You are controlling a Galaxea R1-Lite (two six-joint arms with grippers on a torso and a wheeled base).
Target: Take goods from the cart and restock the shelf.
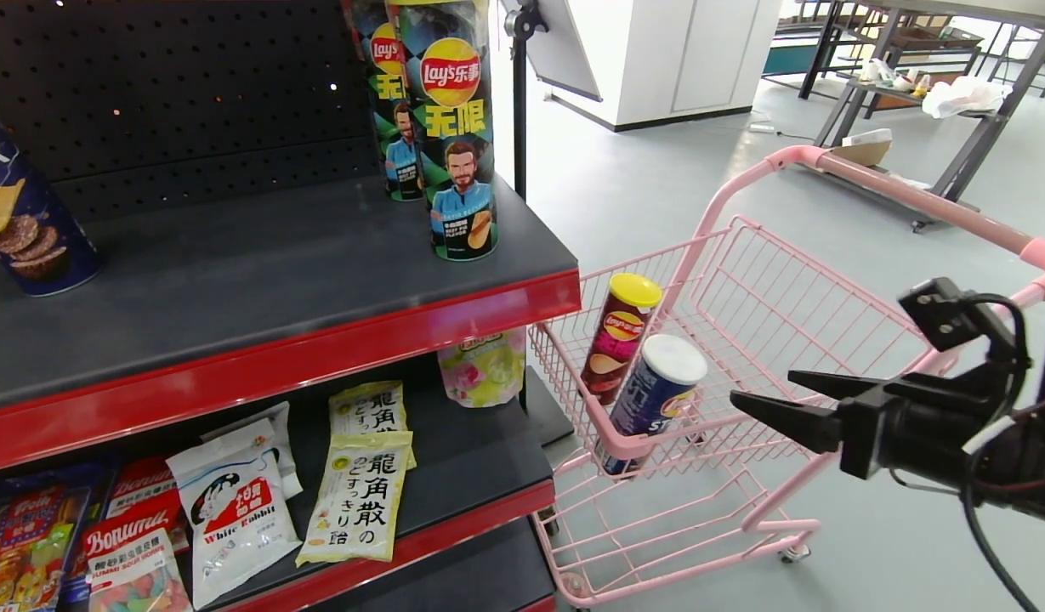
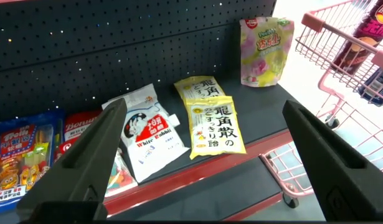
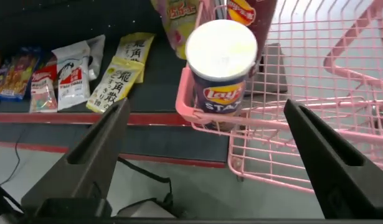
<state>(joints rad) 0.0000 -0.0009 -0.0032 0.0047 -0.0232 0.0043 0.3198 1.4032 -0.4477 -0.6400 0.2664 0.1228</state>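
Inside pink cart, blue can on end, lid up

Right gripper and left gripper gape open

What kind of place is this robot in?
It looks like a pretend shop set up inside a workroom. There is a red-edged shelf with snack bags and chip cans, and a pink shopping cart beside it. Behind them stand work tables.
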